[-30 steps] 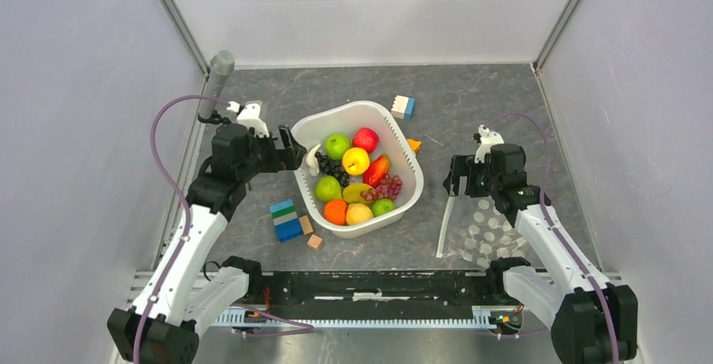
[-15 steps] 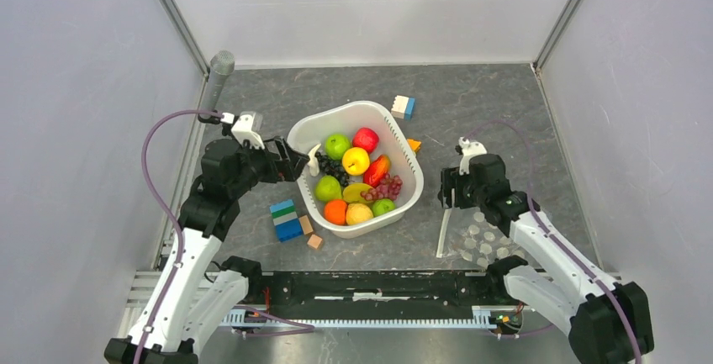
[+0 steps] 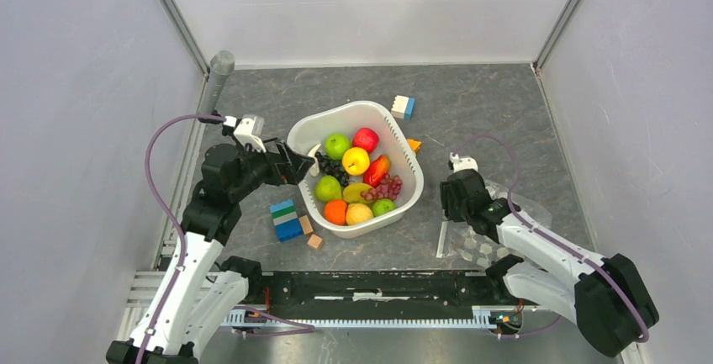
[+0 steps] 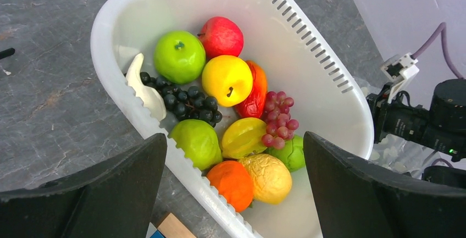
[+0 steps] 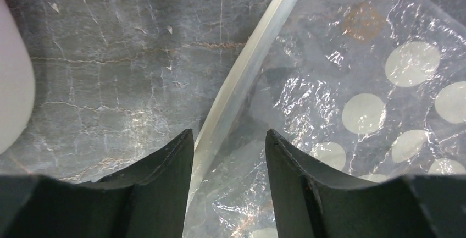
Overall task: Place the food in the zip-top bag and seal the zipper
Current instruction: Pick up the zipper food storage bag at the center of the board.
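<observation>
Grey marbled worktop point(image 3: 488, 103), walled by pale panels point(image 3: 76, 87). Left fingers point(image 4: 99, 194) gape wide over the white tub point(image 3: 336, 118) of food point(image 4: 227, 80); right fingers point(image 5: 159, 188), parted, straddle the zipper point(image 5: 247, 78) of the zip-top bag point(image 5: 362, 111).

Glossy toy fruits point(image 4: 228, 81) heaped in white tub point(image 4: 324, 67); beside it, flat, crinkled dotted clear bag point(image 5: 379, 100), white zipper point(image 5: 250, 73) along tub-side edge

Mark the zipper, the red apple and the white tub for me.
zipper point(image 5: 248, 67): right wrist view, middle of the strip.
red apple point(image 4: 221, 36): left wrist view, its centre.
white tub point(image 4: 269, 32): left wrist view, bare inner wall.
</observation>
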Robot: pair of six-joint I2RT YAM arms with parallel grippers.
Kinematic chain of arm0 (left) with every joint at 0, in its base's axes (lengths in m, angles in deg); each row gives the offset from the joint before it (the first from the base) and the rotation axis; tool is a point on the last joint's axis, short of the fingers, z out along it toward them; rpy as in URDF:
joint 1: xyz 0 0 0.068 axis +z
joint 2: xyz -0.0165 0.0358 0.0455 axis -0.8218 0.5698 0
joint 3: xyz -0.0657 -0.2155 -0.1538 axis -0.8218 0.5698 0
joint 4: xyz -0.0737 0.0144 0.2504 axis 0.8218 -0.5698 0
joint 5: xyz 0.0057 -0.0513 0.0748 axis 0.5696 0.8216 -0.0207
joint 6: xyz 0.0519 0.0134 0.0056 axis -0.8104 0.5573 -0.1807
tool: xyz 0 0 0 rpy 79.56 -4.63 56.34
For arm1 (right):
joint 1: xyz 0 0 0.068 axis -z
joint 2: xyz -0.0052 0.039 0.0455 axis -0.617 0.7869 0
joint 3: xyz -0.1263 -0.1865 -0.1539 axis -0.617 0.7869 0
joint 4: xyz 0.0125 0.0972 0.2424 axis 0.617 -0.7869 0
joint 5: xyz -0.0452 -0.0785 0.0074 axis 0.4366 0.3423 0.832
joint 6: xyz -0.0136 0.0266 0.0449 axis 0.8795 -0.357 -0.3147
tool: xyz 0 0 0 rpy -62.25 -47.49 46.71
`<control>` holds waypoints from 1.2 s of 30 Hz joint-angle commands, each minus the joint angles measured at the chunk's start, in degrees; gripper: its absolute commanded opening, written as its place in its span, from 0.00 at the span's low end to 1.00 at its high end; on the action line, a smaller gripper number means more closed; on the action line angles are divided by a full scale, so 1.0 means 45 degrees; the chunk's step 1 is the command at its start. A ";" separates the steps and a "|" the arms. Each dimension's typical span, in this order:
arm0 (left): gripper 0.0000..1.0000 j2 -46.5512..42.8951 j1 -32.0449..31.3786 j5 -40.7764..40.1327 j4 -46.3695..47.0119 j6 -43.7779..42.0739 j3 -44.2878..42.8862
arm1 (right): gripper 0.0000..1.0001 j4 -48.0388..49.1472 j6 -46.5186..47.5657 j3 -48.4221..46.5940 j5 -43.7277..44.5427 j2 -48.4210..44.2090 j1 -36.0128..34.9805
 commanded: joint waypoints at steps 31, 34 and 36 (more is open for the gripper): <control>1.00 0.1367 -0.5224 -0.0109 0.1465 -0.0614 -0.1118 | 0.00 0.1487 -0.0206 -0.0180 0.0981 -0.4679 -0.0614; 1.00 0.2475 -0.7060 -0.1220 0.1464 -0.0960 -0.1881 | 0.00 0.0726 -0.0112 -0.0887 0.1404 -0.5086 -0.0614; 1.00 0.3199 -0.8097 -0.1962 0.1511 -0.1115 -0.2480 | 0.00 0.0381 0.0022 -0.1397 0.1459 -0.5402 -0.0616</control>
